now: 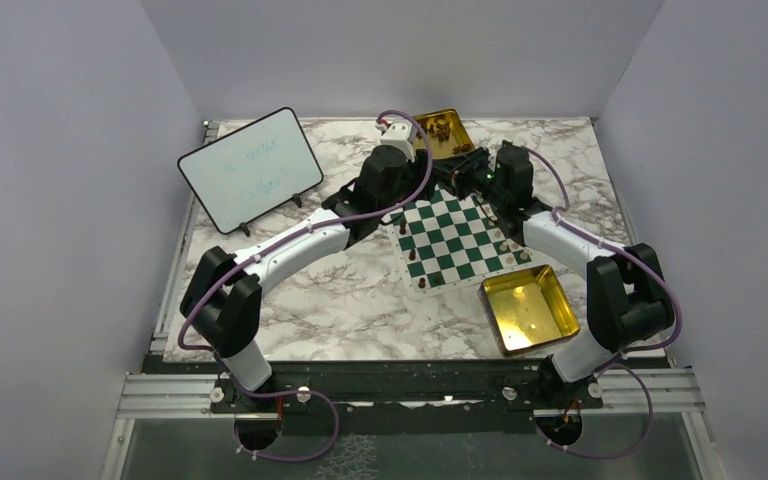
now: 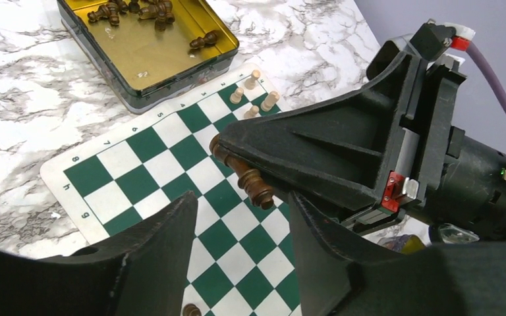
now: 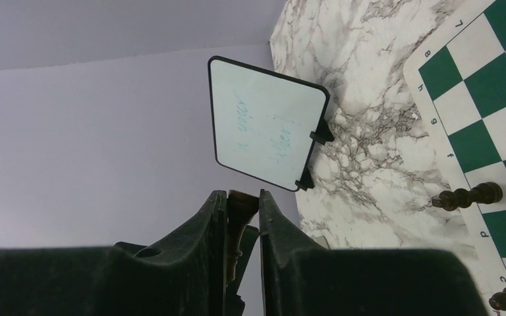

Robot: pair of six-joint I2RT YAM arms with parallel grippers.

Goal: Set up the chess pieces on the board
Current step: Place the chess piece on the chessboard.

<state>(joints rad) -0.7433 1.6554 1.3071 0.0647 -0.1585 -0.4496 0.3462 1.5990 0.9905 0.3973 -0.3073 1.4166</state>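
Left gripper (image 2: 241,214) open over board (image 2: 138,179) | right gripper (image 3: 242,197) clamped on dark piece (image 2: 247,179) | far tin (image 2: 145,56) holding dark pieces (image 2: 148,10) | near tin (image 1: 530,308) showing bare gold floor

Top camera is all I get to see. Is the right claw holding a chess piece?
Observer: Yes. The right gripper is shut on a dark brown piece, which sticks out sideways over the squares.
Operator: And the other one?
Observer: The left gripper is open and empty, pointing at that piece's free end.
Operator: Any white ones set up yet?
Observer: Four cream pieces stand together at one corner of the board.
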